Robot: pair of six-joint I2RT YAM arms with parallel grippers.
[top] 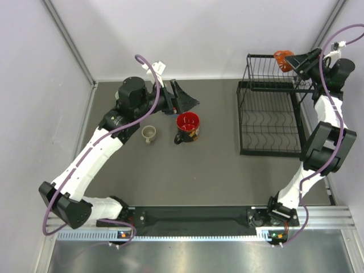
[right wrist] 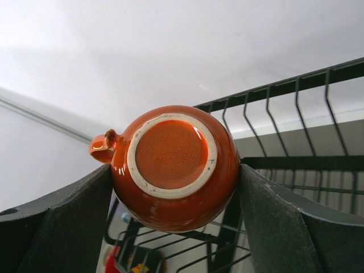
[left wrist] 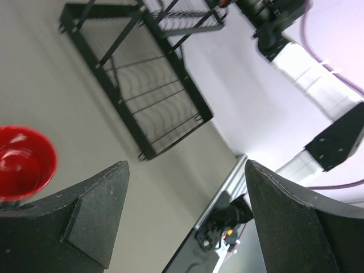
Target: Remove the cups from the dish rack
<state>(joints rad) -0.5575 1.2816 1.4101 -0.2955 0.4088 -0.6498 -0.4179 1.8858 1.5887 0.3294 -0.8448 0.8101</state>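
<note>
My right gripper (top: 291, 62) is shut on the small orange mug (top: 282, 58), held on its side above the raised back part of the black wire dish rack (top: 267, 122). In the right wrist view the orange mug (right wrist: 173, 165) sits squeezed between both pads (right wrist: 68, 222). The black floral mug with the red inside (top: 187, 126) and the small beige mug (top: 149, 134) stand on the table. My left gripper (top: 185, 101) is open and empty just behind the floral mug (left wrist: 23, 162). The tumblers are out of view, and the blue mug shows in part beneath my left gripper.
The rack's lower tier holds no cups, as the left wrist view of the rack (left wrist: 142, 85) also shows. White walls close in the table at the back and sides. The right arm (top: 324, 142) stands along the rack's right side.
</note>
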